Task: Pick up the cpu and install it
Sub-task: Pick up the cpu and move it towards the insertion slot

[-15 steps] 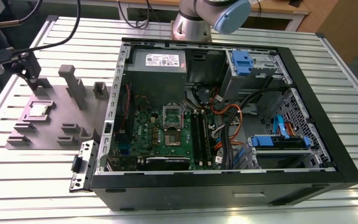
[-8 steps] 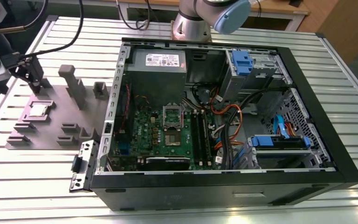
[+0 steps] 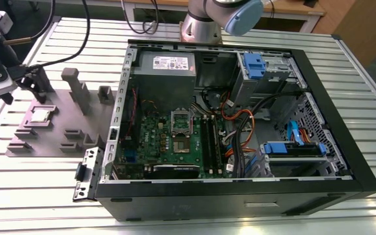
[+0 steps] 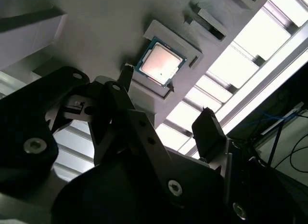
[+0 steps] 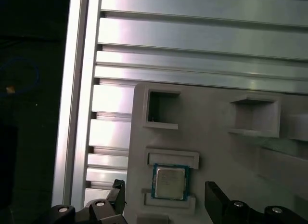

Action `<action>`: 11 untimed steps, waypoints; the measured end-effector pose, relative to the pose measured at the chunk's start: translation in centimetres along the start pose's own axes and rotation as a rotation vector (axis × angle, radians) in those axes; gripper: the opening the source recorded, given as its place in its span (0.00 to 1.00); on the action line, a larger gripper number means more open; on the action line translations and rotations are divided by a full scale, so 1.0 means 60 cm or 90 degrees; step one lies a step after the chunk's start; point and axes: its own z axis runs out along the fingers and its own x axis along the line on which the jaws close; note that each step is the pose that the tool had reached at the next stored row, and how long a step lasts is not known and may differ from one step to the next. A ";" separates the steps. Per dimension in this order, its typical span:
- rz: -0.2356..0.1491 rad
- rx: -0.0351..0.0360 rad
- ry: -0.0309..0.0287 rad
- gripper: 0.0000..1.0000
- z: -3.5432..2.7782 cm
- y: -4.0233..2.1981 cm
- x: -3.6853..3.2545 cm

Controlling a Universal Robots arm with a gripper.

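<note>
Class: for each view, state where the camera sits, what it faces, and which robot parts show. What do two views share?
Exterior view: off the arm, high, looking down on case and tray; arm shows.
First wrist view: at the wrist, facing the tray; claw shows.
Second wrist view: at the wrist, facing the tray; open claw shows.
Both wrist views share the cpu.

Silvery-grey cpu (image 5: 170,182) with a thin rim that looks blue-green, against a plain matte grey tray (image 3: 52,132). Silver surface (image 3: 37,191) striped with long parallel ridges. Black hand (image 4: 166,95). Black computer case (image 3: 240,205); inside, a green motherboard (image 3: 175,142), blue bracket (image 3: 254,64) and orange cables (image 3: 239,115).
</note>
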 end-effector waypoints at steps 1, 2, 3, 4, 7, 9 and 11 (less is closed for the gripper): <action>0.000 0.0001 -0.0001 0.76 0.003 0.000 0.000; 0.000 0.0001 -0.0001 0.76 0.006 0.000 0.000; 0.000 0.0002 0.0000 0.76 0.009 0.000 0.000; 0.000 0.0002 -0.0001 0.76 0.012 0.000 0.000; 0.000 0.0003 0.0001 0.76 0.013 -0.001 0.000; 0.000 0.0002 0.0000 0.76 0.014 -0.001 0.000; 0.000 0.0002 0.0000 0.76 0.014 -0.001 0.000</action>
